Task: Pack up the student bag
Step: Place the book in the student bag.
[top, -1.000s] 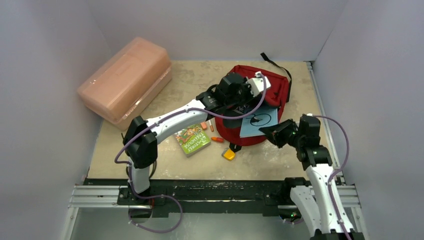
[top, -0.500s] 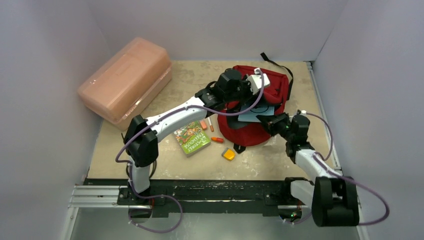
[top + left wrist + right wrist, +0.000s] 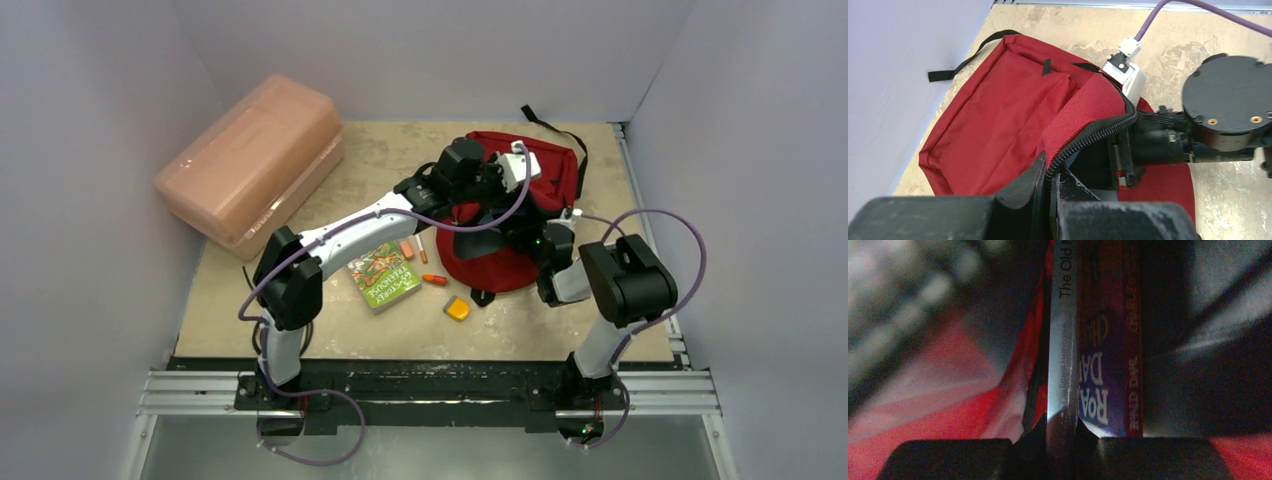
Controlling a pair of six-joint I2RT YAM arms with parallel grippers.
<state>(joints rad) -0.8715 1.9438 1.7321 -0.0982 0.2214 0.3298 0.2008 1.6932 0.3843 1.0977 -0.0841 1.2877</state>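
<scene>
The dark red student bag (image 3: 548, 175) lies at the back right of the table and fills the left wrist view (image 3: 998, 115). My left gripper (image 3: 1054, 181) is shut on the bag's zipper edge (image 3: 1093, 137) and holds the opening up. My right gripper (image 3: 1062, 432) is inside the bag, shut on a thin pale-blue book (image 3: 1062, 340); its spine reads "The Old". A Roald Dahl book (image 3: 1110, 350) stands right beside it in the dark. In the top view the right gripper (image 3: 528, 238) is hidden in the opening.
A pink translucent box (image 3: 250, 160) stands at the back left. A green book (image 3: 384, 277), orange markers (image 3: 435, 279) and a small orange block (image 3: 458, 309) lie on the table left of the bag. A black strap (image 3: 545, 125) trails behind the bag.
My right arm has swung forward and carried the pale-blue book from on top of the bag into the opening. My left gripper has stayed on the zipper edge.
</scene>
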